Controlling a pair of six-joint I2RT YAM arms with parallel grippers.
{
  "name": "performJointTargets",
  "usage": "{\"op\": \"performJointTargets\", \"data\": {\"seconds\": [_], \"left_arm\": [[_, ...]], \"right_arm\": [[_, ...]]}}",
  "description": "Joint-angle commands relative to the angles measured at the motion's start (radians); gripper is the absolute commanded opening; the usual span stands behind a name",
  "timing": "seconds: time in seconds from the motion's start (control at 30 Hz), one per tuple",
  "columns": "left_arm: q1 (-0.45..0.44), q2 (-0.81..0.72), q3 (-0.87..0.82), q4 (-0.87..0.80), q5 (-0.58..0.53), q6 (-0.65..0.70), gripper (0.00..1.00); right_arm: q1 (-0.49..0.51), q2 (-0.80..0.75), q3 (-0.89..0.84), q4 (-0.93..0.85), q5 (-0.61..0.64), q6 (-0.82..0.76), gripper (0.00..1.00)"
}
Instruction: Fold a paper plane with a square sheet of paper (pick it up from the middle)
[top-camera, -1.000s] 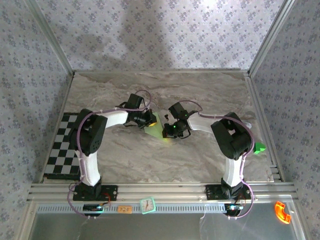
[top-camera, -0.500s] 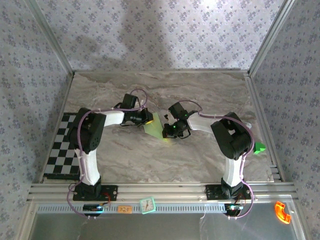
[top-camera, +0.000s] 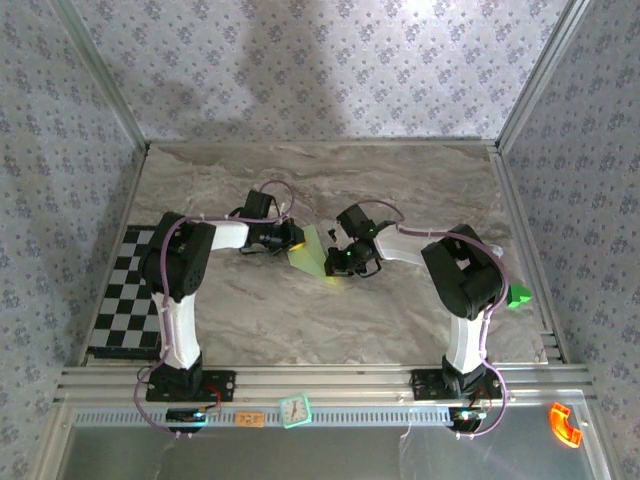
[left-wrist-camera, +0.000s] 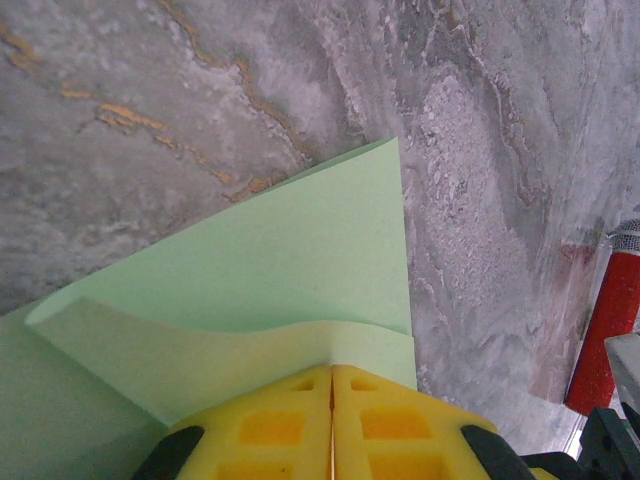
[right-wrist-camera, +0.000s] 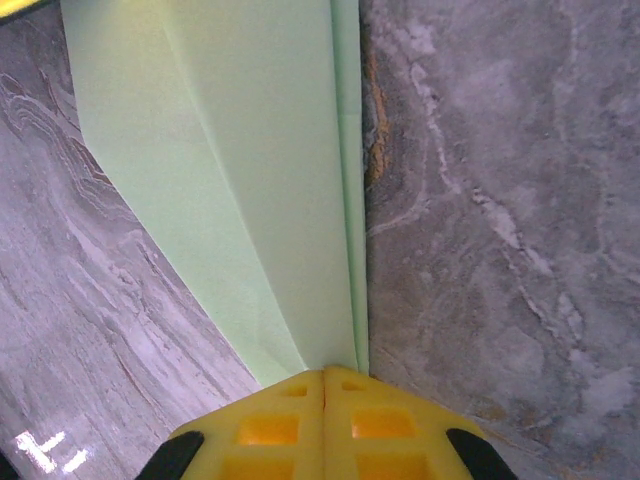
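Scene: two arms reach inward over a grey marbled table (top-camera: 420, 190) and meet near its middle, seen from above.

Paper: the pale green paper (top-camera: 312, 250) lies between the two grippers at the table's centre, already folded. In the right wrist view it (right-wrist-camera: 250, 170) shows as a long wedge of overlapping layers with a straight crease along one side, narrowing towards the fingers. In the left wrist view the paper (left-wrist-camera: 300, 250) has one flap lifted in a soft curl above the flat layer under it.

Left gripper: the left gripper (top-camera: 291, 237) sits at the paper's left edge. Its yellow fingers (left-wrist-camera: 270, 425) are pressed together – only a thin seam shows between them – and the curled flap runs straight into that seam, pinched there (left-wrist-camera: 332, 375).

Right gripper: the right gripper (top-camera: 338, 262) sits at the paper's lower right end. Its jaws (right-wrist-camera: 325, 378) are likewise pressed tight, nipping the narrow end of the folded wedge.

Surroundings: a black-and-white checkered mat (top-camera: 125, 290) lies at the table's left edge, well apart from the paper; a small bright green block (top-camera: 518, 296) rests at the right edge, beside the right arm.
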Motion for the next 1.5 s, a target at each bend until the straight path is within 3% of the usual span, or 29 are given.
{"op": "performJointTargets", "data": {"seconds": [0.0, 0.5, 1.07, 1.2, 1.47], "left_arm": [[0.006, 0.037, -0.001, -0.028, -0.048, 0.043, 0.1], [0.066, 0.055, 0.003, -0.023, -0.158, 0.111, 0.11], [0.142, 0.077, 0.185, -0.25, -0.233, 0.173, 0.11], [0.146, 0.019, 0.225, -0.312, -0.249, 0.176, 0.12], [0.148, -0.23, 0.102, -0.304, -0.312, 0.091, 0.28]], "right_arm": [[0.0, 0.076, -0.036, -0.159, 0.144, -0.025, 0.07], [-0.004, 0.082, -0.076, -0.195, 0.203, -0.028, 0.06], [-0.005, 0.04, -0.077, -0.145, 0.159, -0.004, 0.08], [-0.002, -0.011, -0.043, -0.061, 0.081, 0.022, 0.12], [-0.053, -0.16, -0.056, 0.268, -0.082, 0.127, 0.32]]}}
